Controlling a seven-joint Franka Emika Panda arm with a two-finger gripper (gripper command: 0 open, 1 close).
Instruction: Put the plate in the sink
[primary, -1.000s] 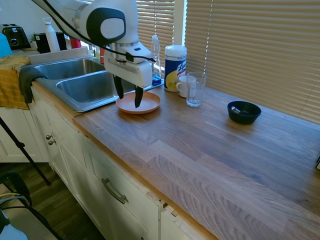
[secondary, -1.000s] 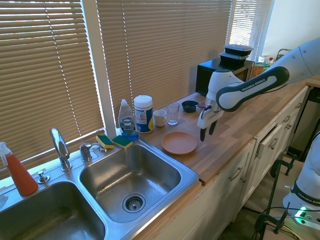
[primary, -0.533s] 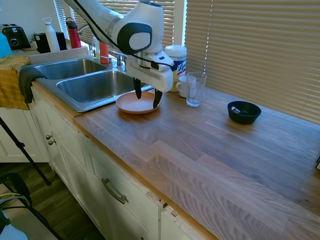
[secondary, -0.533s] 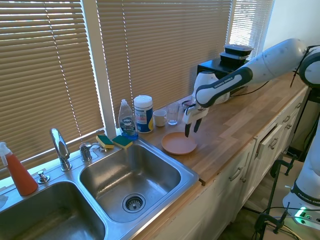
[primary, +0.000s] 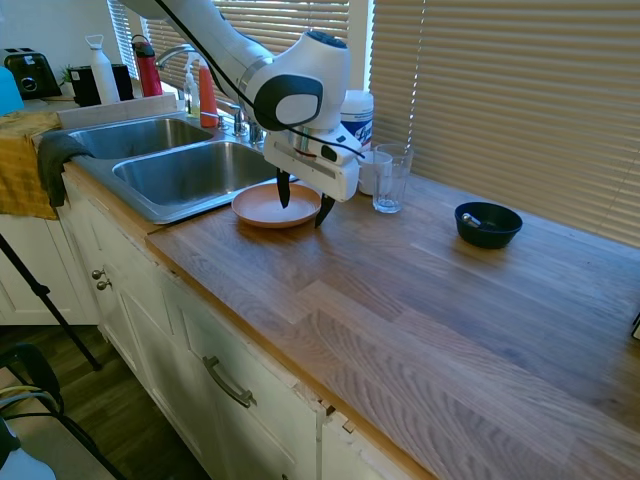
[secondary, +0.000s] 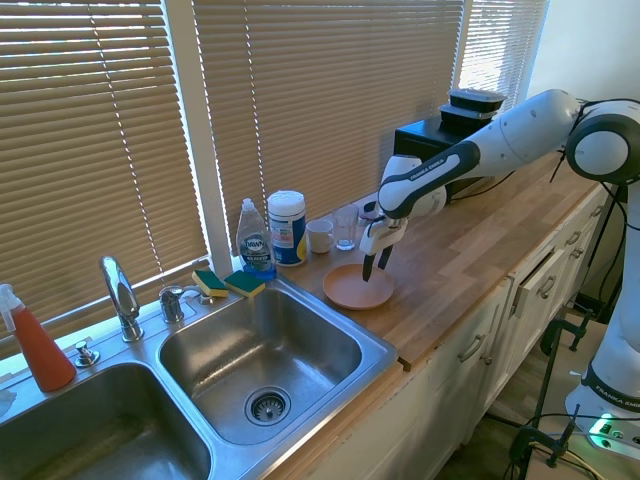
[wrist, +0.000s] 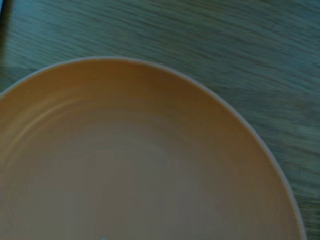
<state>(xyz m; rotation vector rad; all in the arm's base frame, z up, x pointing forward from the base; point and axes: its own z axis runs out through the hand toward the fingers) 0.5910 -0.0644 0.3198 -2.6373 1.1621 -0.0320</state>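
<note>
Here we see a long wooden countertop (primary: 420, 290) running under window blinds, with the sink (secondary: 250, 350) set into it: two steel basins side by side, a curved faucet (secondary: 120, 295) at the far edge behind the divider. The white arm reaches over the counter, and its gripper (primary: 303, 205) hangs low over the plate (primary: 265, 208), fingers pointing down and spread apart with nothing between them; one fingertip stands over the plate's inner surface and the other just past its rim on the side away from the sink, so the jaws straddle that edge without closing on it. We cannot tell whether a tip touches the plate. The plate itself lies flat on the wood just beside the sink's nearer basin, not in it, and the wrist view shows its orange-tan surface (wrist: 135, 165) filling most of the picture, blurred, with wood grain beyond the rim. Behind the plate, toward the blinds, stand a wipes canister (secondary: 287, 227), a dish-soap bottle (secondary: 254, 240), a white mug (secondary: 320, 236) and a glass tumbler (primary: 390, 178), close together. Two green-and-yellow sponges (secondary: 227, 283) rest at the sink's far corner. Well apart from the plate, farther along the counter, sits a small dark blue bowl (primary: 487, 224).
</note>
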